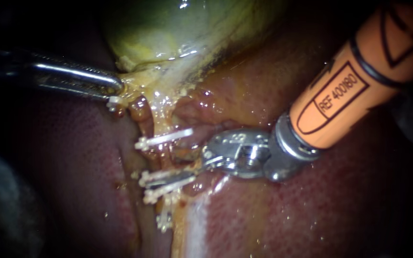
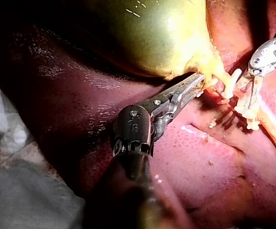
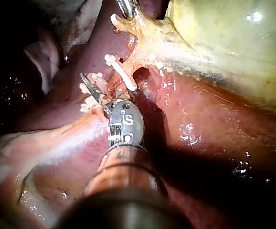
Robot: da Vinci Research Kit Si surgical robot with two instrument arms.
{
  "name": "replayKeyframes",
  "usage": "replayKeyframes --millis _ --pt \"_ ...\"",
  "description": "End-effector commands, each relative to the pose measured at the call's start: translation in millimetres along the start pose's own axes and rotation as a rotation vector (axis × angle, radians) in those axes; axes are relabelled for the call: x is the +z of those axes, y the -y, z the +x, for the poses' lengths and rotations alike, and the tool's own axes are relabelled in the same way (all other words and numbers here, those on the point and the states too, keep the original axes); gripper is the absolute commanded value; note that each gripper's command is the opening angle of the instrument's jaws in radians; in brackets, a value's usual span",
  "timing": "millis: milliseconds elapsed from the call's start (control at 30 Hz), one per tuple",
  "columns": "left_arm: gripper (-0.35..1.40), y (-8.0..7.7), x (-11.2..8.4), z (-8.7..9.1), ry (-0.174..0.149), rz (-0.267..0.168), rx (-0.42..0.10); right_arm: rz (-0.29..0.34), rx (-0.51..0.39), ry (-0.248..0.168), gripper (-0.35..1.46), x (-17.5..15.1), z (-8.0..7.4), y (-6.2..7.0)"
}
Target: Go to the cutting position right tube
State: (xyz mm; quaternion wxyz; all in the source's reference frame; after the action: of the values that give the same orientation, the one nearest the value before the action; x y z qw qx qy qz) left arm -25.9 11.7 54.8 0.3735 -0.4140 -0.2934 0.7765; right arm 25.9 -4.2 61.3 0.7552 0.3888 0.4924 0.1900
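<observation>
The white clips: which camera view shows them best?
The endoscope view: the clips lie central, one above a group. The left wrist view shows them small, beyond the left instrument. The right wrist view shows one clearly; the right instrument partly hides the rest.

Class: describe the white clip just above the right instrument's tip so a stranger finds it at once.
Start at the green-yellow gallbladder and follow the yellowish tissue down from it. The clip is the white bar crossing it alone, just above the right instrument; the clips lower down lie bunched together.
</observation>
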Motion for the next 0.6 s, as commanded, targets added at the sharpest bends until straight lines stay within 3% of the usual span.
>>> replayKeyframes --millis 33,333,600 --pt "-0.35 0.0 0.0 0.0 0.0 0.0 0.0 0.006 0.004 -0.007 1.4 0.3 0.2 -0.1" --pt "-0.35 0.0 0.1 0.0 0.0 0.0 0.0 0.005 0.037 -0.052 1.4 2.5 1.4 -1.0" --pt "-0.35 0.0 0.1 0.0 0.0 0.0 0.0 0.013 0.06 -0.075 1.4 2.6 1.6 -1.0"
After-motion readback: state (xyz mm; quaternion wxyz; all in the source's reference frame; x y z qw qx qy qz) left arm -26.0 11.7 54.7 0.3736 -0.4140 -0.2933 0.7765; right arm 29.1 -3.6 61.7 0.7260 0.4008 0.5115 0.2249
